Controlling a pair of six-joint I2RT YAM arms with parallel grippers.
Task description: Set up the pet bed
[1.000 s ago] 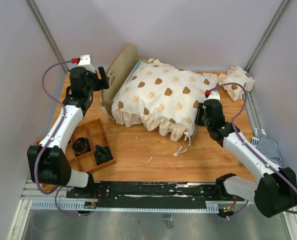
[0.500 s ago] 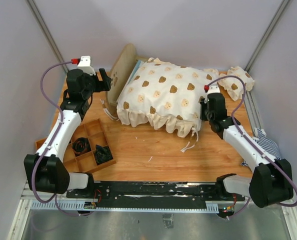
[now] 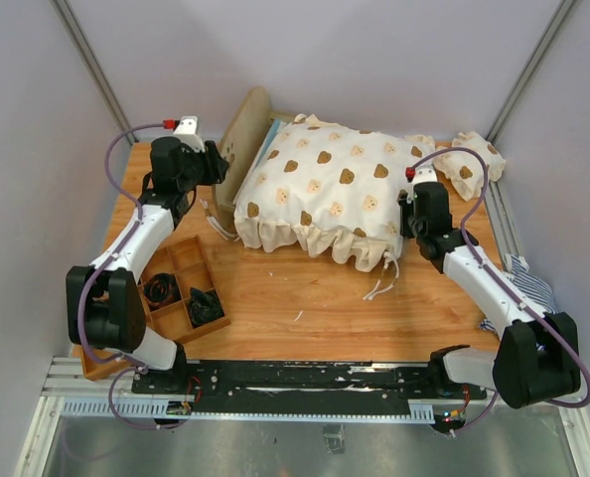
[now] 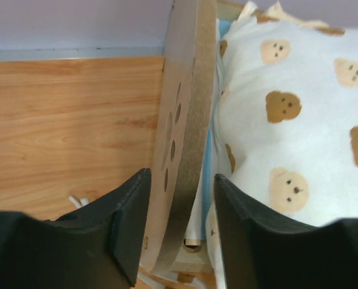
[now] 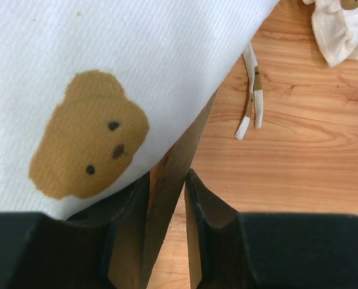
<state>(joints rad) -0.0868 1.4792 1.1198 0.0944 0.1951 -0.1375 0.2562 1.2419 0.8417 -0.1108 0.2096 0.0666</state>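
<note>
Pet bed (image 3: 243, 131) sits far-centre on table (image 3: 305, 298), mostly under bear-print cover (image 3: 335, 189). Left gripper (image 3: 218, 161) half-open, straddling headboard (image 4: 185, 120), slim gaps both sides. Right gripper (image 5: 167, 177) pinched narrow on footboard (image 5: 182, 156). Small pillow (image 3: 471, 159) far-right corner.

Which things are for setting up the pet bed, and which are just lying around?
For the job: pet bed, bear-print cover on it, probably the small pillow.
Just lying about: wooden compartment tray, striped cloth at the right edge.
</note>
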